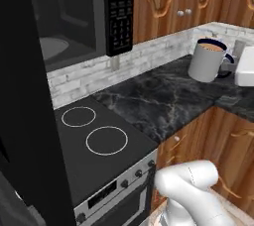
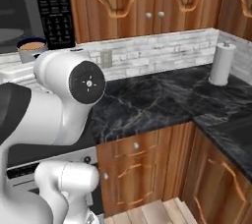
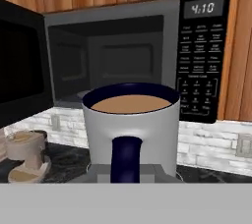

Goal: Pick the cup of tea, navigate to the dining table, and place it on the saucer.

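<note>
A: What did the room look like?
B: Wooden cabinets hung above a dark marbled counter with a pale brick backsplash. A black stove with two ring burners sat at the counter's left end, under an open microwave.

A: Anything else about?
B: A paper towel roll stood near the counter's far right corner in the right base view. The hand view alone showed a beige object on the counter, low left; I couldn't tell what it was.

A: And the cup of tea?
B: It was raised well in front of the counter's back edge, upright and full. The tool was shut tight on its navy handle, the microwave some way behind.
</note>
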